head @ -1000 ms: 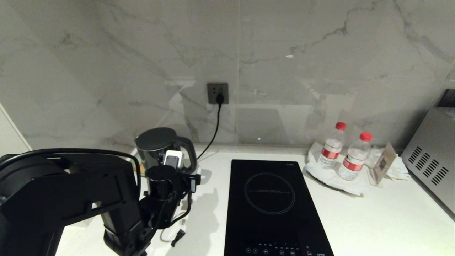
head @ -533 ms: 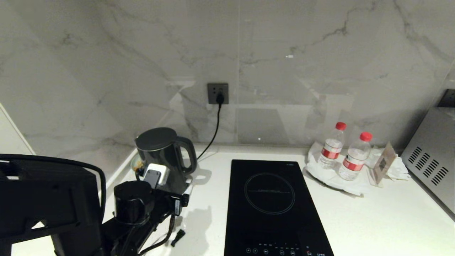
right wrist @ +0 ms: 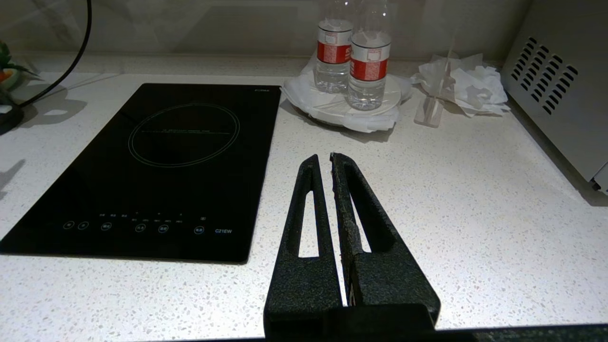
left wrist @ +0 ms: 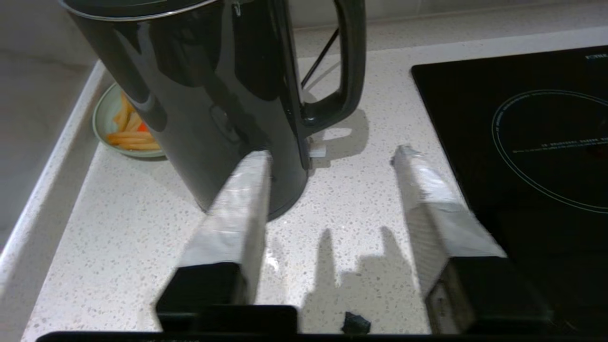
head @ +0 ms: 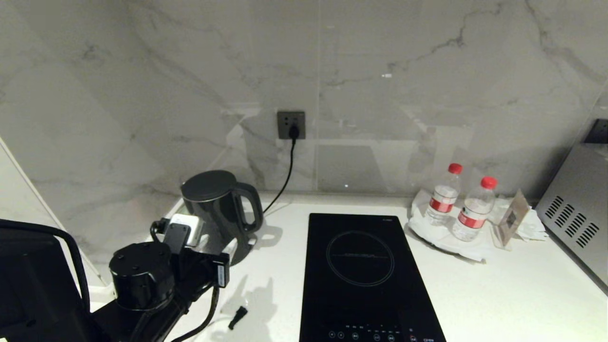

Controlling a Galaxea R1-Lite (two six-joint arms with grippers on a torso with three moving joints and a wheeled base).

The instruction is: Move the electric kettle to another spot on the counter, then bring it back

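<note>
The electric kettle (head: 217, 209) stands upright at the counter's (head: 498, 289) back-left corner (handle toward the hob (head: 365, 275)). The left gripper (left wrist: 332, 156) hangs just before it, fingers spread, gripping nothing. The right gripper (right wrist: 323, 164) is pressed together.

One electric kettle (head: 216, 204), two water bottles (head: 444, 194), one hob (head: 365, 275), one wall socket (head: 290, 124), one snack dish (left wrist: 124, 124).

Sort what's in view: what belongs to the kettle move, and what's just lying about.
Belongs to the job:
- electric kettle, upright
- counter
- left gripper, open, near the kettle, not holding it

Just lying about:
- hob
- two water bottles
- small dish of food behind the kettle
- right gripper, parked, shut
</note>
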